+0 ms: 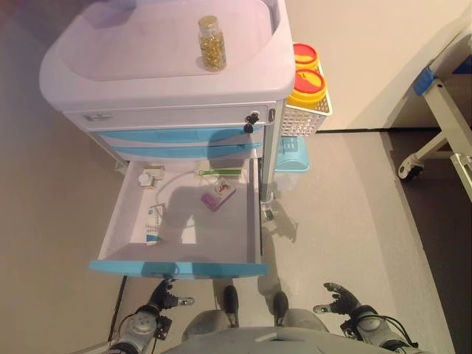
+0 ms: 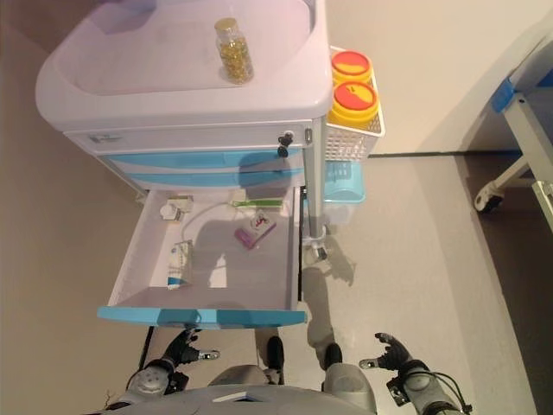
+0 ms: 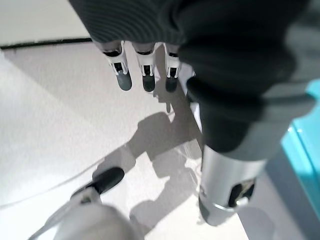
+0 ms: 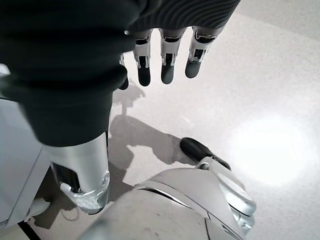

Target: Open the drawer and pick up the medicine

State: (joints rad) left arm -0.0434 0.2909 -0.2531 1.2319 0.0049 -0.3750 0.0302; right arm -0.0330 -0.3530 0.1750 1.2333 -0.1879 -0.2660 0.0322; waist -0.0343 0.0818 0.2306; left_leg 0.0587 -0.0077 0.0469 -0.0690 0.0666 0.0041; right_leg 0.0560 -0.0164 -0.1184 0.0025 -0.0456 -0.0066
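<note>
Bottom light-blue-fronted white drawer (image 1: 177, 267) of the lilac-topped medical cart (image 1: 88, 81) is pulled fully out, so the opening step looks done and the inside is exposed from above. Medicine is in that drawer, not in either hand: small purple-and-white medicine box (image 1: 218, 195) lies flat toward the right rear, white tube with blue print (image 1: 153, 223) along the left wall, small white carton (image 1: 151, 176) in the left rear corner, green-and-white slim pack (image 1: 219, 172) against the back wall. All lie apart from one another, so the purple box has free space on every side.

Left hand (image 1: 167, 295) hangs low, just below the drawer front, fingers relaxed and straight, holding nothing. Right hand (image 1: 340, 299) is low over the floor, right of the drawer, likewise loose and empty. Both wrist views show mostly floor past the fingertips.

Judgement: next comes a reach over the drawer front and down. The blue front lip sits between the hands and the contents; right drawer wall is near the purple box.

Around: clear jar of yellow capsules (image 1: 212, 43) on the cart's worktop, two yellow red-lidded round containers (image 1: 307, 82) in a white wire side basket (image 1: 303, 120), white bed frame with caster (image 1: 441, 125) at far right, well apart.
</note>
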